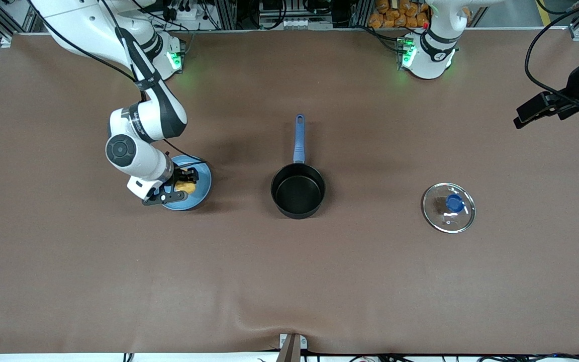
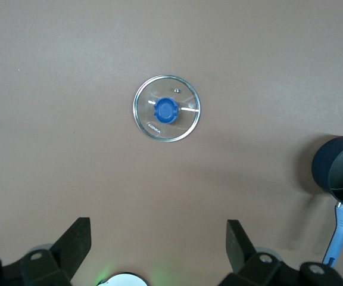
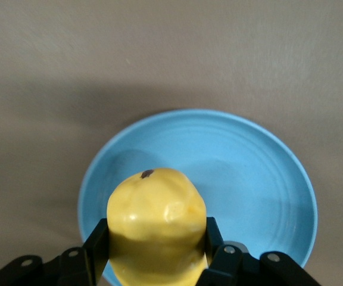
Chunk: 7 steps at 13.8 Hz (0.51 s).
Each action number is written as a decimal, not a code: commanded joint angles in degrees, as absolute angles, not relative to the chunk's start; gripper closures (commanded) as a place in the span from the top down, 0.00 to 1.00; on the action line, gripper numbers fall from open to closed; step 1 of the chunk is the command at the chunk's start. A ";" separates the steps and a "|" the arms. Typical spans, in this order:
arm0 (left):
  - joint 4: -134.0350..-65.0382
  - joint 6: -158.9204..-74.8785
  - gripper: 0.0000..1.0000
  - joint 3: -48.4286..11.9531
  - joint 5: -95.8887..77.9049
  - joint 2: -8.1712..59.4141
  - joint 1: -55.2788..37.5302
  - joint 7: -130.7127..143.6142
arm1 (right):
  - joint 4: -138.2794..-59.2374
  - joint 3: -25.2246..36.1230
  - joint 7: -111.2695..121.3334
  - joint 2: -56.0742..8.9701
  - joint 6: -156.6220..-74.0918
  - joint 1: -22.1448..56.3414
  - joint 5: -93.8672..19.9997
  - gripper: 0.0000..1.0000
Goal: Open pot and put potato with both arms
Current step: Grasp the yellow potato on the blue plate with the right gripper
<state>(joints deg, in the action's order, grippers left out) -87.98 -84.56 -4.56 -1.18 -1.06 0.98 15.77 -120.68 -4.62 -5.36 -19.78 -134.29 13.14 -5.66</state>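
Observation:
The black pot (image 1: pixel 298 191) stands open in the middle of the table, its blue handle (image 1: pixel 299 138) pointing toward the robots' bases. Its glass lid (image 1: pixel 449 207) with the blue knob lies flat on the table toward the left arm's end. My right gripper (image 1: pixel 185 185) is shut on the yellow potato (image 1: pixel 185 187) just over the blue plate (image 1: pixel 203 176). In the right wrist view the potato (image 3: pixel 156 220) fills the jaws over the plate (image 3: pixel 249 173). My left gripper (image 1: pixel 523 118) is open and empty, held high at the left arm's end. The left wrist view shows its fingers (image 2: pixel 76 241) wide apart, the lid (image 2: pixel 167 108) and the pot (image 2: pixel 341 170).
The brown table cover (image 1: pixel 289 281) stretches wide around the pot, the plate and the lid. The plate sits toward the right arm's end, level with the pot. Cables and frames run along the edge by the bases.

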 commanded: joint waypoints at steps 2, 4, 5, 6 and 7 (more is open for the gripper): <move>-87.01 -83.76 1.00 -4.04 -2.55 -0.53 0.44 14.68 | -113.66 -4.48 -10.80 -19.25 -126.85 15.55 -6.24 0.00; -87.01 -83.67 1.00 -3.96 -2.55 -0.70 0.96 14.68 | -109.79 -4.48 -13.52 -19.34 -123.24 16.87 -6.59 0.00; -87.01 -83.50 1.00 -3.78 -2.55 -0.79 0.97 14.59 | -107.86 -4.57 -14.58 -19.42 -121.74 17.31 -7.03 0.00; -87.01 -83.32 1.00 -3.61 -2.55 -0.97 0.97 14.50 | -105.75 -4.48 -15.37 -19.51 -119.99 17.75 -8.08 0.00; -87.01 -83.15 1.00 -3.52 -2.55 -1.05 1.05 14.15 | -103.47 -4.48 -16.16 -19.69 -118.23 18.45 -9.22 0.00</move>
<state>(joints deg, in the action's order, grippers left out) -87.96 -84.54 -4.08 -1.30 -0.81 0.89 15.72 -107.59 -4.76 -14.14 -19.67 -121.89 17.26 -7.11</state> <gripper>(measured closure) 0.000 0.330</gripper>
